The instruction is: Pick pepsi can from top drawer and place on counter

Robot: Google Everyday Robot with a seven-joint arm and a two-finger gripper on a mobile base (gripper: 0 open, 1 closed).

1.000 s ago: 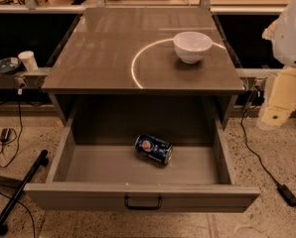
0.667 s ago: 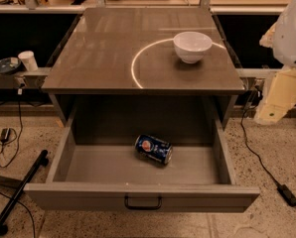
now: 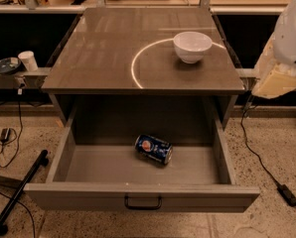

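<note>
Entry 1. Can (image 3: pixel 154 148): dark blue, lying on its side on the drawer floor, about midway across and nearer the back wall than the front. Its round logo faces up at the left end. Nothing touches it.

Entry 2. Drawer (image 3: pixel 138 195): pulled fully open below the counter, with the handle (image 3: pixel 143 203) at the centre of its front. I see only the can inside.

Entry 3. Counter (image 3: pixel 103 58): glossy top carrying a pale arc (image 3: pixel 135 66). A white bowl (image 3: pixel 192 46) stands upright on the arc, towards the right.

Entry 4. Gripper (image 3: pixel 276 82): I see it as the cream end of the white arm at the right edge, outside the cabinet. It hangs level with the counter's front corner, well apart from the can. It holds and touches nothing that I can see. I cannot tell whether it is open or closed.

Entry 5. Surroundings: a cup (image 3: pixel 28 60) on the left ledge, a black bar (image 3: pixel 19 192) on the floor at left, and a cable (image 3: pixel 259 157) on the floor at right.
</note>
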